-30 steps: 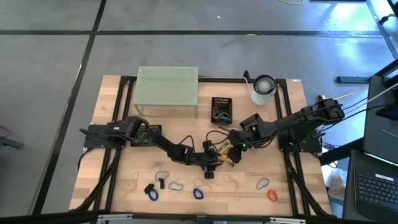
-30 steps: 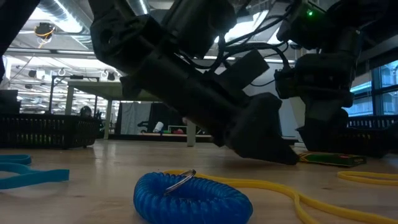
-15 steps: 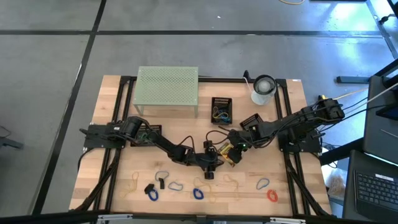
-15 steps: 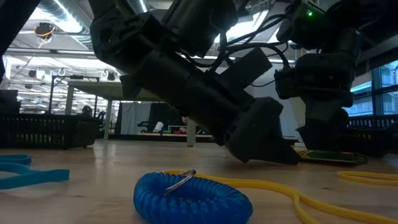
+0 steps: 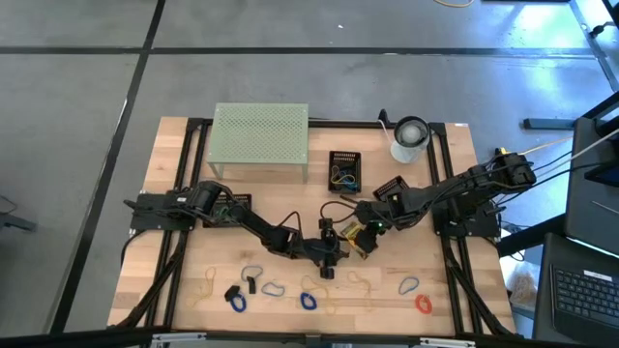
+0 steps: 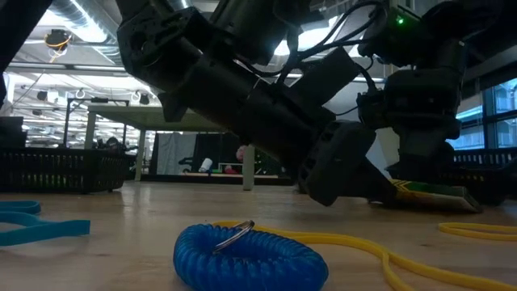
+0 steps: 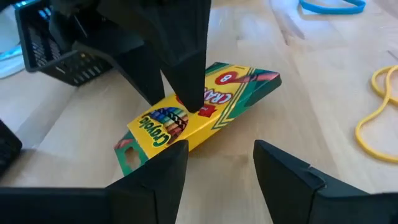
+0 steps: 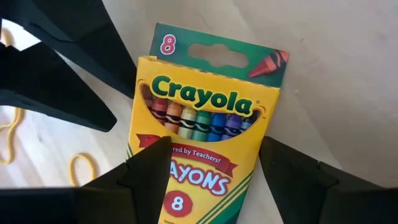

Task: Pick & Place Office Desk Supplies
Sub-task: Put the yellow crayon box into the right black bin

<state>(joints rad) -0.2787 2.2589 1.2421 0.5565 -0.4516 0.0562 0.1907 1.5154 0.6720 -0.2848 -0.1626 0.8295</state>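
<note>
A yellow-green crayon box [image 8: 205,124] sits at mid-table [image 5: 360,238], under the fingers of my right gripper [image 8: 214,146], which is part open. It also shows in the left wrist view [image 7: 199,112] and the low view [image 6: 428,192]. My left gripper [image 7: 221,149] is open and empty, just off the box's near-left side [image 5: 331,253]. Blue [image 5: 308,302], red [image 5: 423,303] and grey [image 5: 253,274] loop clips, small black clips [image 5: 232,291] and tan rubber bands [image 5: 205,282] lie flat on the table's near part. My right gripper's fingers are over the crayon box's face, about halfway along its length. The fingers [image 7: 189,74] slant down from the table's far right and lie across the box. The box is tilted, one part raised a little [image 6: 404,186].
A pale-green mesh stand [image 5: 260,135] and a white roll [image 5: 410,138] stand at the far edge. Black baskets sit at mid-table [image 5: 344,170], beside the right arm [image 5: 390,188] and under the left arm [image 5: 232,205]. A blue coil [image 6: 242,250] lies nearest the low camera.
The crayon box now sits tilted instead of flat on the table. My left gripper has risen slightly off the table beside it, staying open.
</note>
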